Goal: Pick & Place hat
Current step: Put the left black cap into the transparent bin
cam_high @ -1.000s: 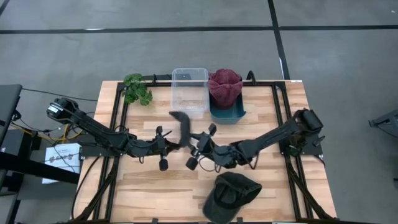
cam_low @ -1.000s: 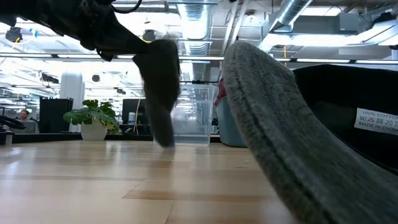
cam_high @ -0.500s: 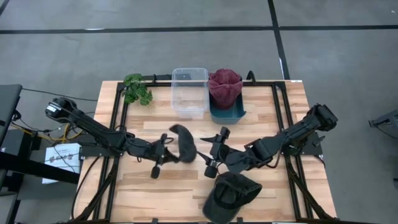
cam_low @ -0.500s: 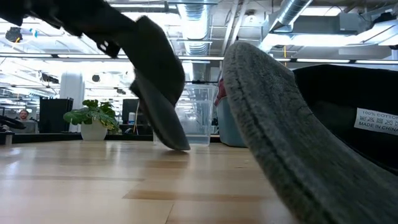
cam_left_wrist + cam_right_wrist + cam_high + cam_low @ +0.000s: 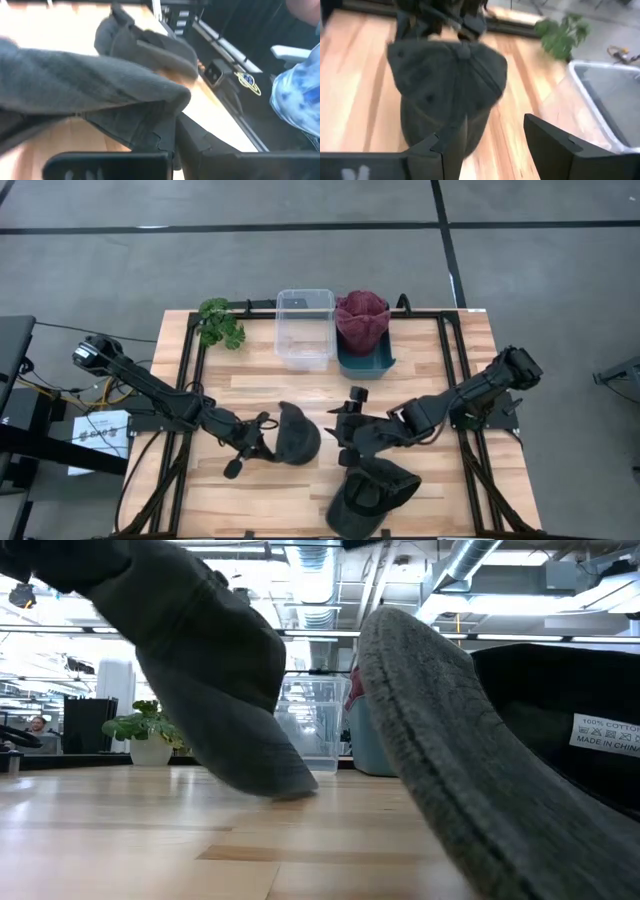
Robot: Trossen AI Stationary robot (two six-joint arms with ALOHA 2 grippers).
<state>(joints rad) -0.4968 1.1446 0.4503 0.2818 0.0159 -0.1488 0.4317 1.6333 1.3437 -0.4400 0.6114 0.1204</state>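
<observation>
Coming down onto the wooden table (image 5: 250, 500) now: the grey hat (image 5: 297, 435), opening out from the narrow hanging strip of a second ago into a rounded dome, crown up, between the two arms at mid-table. Touching the boards at its lower edge in the low view, though probably not yet lying fully flat.

Still being pinched at its edge by the left gripper (image 5: 262, 442), jaws clamped tight on the cloth. Having let go within the last second, the right gripper (image 5: 338, 432) is now standing just beside the hat with fingers (image 5: 555, 145) partly open and nothing between them.

Looking, then, like a hand-over just finished, with the placing itself under way and only the left arm's release remaining.

Sitting untouched near the front edge: a darker cap (image 5: 372, 488). Showing inside it, in the low view, a white tag (image 5: 605, 735) reading "100% COTTON" over "MADE IN CHINA".
</observation>
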